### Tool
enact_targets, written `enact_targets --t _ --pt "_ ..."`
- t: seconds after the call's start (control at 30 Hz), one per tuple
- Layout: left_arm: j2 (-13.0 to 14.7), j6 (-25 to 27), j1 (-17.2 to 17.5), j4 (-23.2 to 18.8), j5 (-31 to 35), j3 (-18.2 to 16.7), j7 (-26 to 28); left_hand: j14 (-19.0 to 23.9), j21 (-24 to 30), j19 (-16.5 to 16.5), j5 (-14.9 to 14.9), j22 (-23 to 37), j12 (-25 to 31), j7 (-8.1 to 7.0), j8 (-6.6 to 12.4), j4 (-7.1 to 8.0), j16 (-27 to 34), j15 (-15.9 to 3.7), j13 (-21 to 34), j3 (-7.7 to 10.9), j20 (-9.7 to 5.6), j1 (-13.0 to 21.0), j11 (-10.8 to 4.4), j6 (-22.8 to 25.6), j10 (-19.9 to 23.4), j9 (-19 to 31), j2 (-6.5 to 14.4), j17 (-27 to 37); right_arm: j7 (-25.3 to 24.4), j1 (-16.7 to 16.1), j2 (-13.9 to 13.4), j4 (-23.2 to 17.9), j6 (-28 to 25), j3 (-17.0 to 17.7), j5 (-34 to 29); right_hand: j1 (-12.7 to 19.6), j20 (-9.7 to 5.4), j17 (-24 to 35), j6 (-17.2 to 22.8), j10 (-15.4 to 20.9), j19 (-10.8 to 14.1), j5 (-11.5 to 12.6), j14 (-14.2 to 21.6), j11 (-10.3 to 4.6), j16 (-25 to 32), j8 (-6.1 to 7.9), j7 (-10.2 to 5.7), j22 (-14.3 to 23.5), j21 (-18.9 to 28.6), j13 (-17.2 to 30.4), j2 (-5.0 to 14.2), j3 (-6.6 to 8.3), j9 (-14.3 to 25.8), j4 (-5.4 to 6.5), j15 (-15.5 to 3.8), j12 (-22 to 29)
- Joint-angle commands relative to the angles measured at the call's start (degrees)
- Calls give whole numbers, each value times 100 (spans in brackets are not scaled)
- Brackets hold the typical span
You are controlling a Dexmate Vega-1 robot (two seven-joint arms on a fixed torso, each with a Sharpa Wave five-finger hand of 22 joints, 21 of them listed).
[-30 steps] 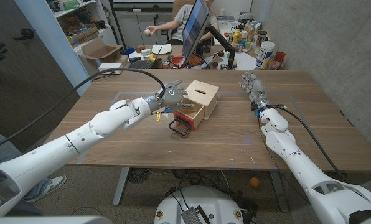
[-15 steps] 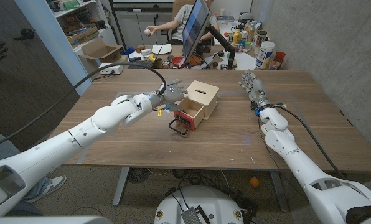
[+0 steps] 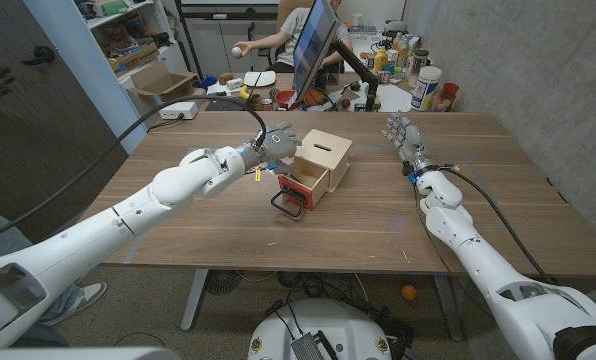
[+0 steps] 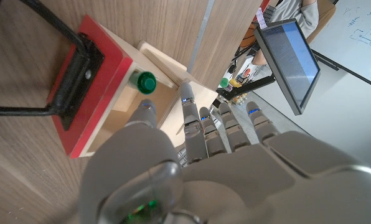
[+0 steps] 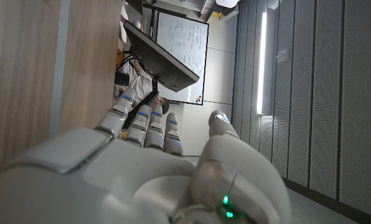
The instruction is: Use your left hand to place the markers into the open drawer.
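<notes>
A wooden desk (image 3: 358, 215) carries a small pale wooden box (image 3: 324, 158) near its middle, with a red-fronted drawer (image 3: 300, 188) pulled open toward the robot and a black loop handle (image 3: 286, 206) on its front. The left arm reaches in from the near left, and the left hand (image 3: 274, 147) hovers at the drawer's left side, just above its open cavity. In the left wrist view the left hand (image 4: 198, 149) has its fingers extended forward and close together over the drawer (image 4: 120, 93); whether they still pinch anything cannot be told. A green-capped marker (image 4: 144, 81) lies inside the drawer, its cap toward the red front. Two small things, one yellow (image 3: 257, 174) and one blue (image 3: 270, 172), show at the left hand and move with it above the desk. Their long axes are too small to judge. The right hand (image 3: 402, 134) stands well apart at the far right, fingers straight and holding nothing. Beyond the desk, a monitor (image 3: 313, 45) and a seated person (image 3: 278, 35).
</notes>
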Motion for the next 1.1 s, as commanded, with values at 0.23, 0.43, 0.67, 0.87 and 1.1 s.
enact_targets --t 0.23,0.43,0.67,0.87,1.1 --pt "-150 418 75 -43 -283 -105 26 42 20 -5 26 27 66 70 110 -78 3 -20 5 40 25 9 7 219 37 -2 48 -5 134 126 -4 145 -39 -29 -62 -17 35 15 32 24 23 23 14 -2 3 20 -50 27 3 26 -10 -16 15 7 8 19" --pt "-188 594 120 -43 -359 -140 119 69 25 2 26 26 79 78 121 -99 11 -19 3 47 25 11 -4 256 60 -10 47 -9 143 143 -26 131 -92 -53 -97 -19 33 15 25 24 22 23 19 -3 5 17 -53 27 3 26 -9 -17 15 7 8 18" --pt "-247 886 244 -45 -549 -234 284 89 31 16 27 25 100 26 117 -129 15 -23 1 60 42 22 -7 255 106 -20 50 -13 93 127 -68 61 -143 -82 -161 -18 35 14 22 19 22 23 13 -5 2 16 -52 27 2 26 -10 -17 15 6 7 16" --pt "-365 1194 410 -13 -858 -344 542 124 37 31 25 25 130 19 93 -156 24 -23 -1 72 47 26 45 205 181 -29 53 -16 35 100 -105 -15 -188 -107 -207 -19 32 15 25 20 20 23 11 -2 2 17 -48 27 2 26 -8 -18 15 6 1 17" --pt "-514 1446 585 89 -1416 -464 934 186 45 51 23 25 155 16 74 -176 43 -33 -2 81 55 23 32 156 246 -37 58 -17 -35 75 -152 -100 -230 -136 -262 -20 37 15 27 32 22 23 17 3 5 17 -47 27 3 26 -10 -19 15 6 -19 22"
